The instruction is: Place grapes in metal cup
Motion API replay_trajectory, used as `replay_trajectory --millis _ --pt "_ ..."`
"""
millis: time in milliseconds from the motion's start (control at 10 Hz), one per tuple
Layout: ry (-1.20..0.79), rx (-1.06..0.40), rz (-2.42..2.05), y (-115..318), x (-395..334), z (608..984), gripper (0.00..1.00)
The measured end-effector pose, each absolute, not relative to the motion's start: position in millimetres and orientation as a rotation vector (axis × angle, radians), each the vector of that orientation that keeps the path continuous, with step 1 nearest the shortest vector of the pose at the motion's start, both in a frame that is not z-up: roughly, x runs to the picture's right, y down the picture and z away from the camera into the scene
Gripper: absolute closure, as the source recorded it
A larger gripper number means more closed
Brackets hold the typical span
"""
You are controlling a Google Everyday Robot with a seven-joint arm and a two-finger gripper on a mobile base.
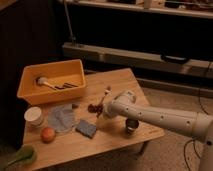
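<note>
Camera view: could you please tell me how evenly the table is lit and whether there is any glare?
In the camera view the light is dim and warm: the table is the brightest area, and the background behind it is dark. There is no strong glare; the metal cup shows only a dull sheen. The gripper, beside the grapes at mid-table, reads light.
</note>
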State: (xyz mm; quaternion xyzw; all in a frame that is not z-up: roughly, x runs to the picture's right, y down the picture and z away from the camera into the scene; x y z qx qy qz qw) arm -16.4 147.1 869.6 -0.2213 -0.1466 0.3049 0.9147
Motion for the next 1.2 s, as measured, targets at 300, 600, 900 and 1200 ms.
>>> replay_trajectory --millis 300,600,900,1200 --pt "-0.311 -0.471 0.634 148 -28 875 0.55" --pt "-0.311 -0.507 0.653 150 -31 880 0.86" --pt "-0.334 -0.518 0.664 145 -32 877 1.0" --pt "-0.382 -0.486 0.656 112 -24 842 1.0"
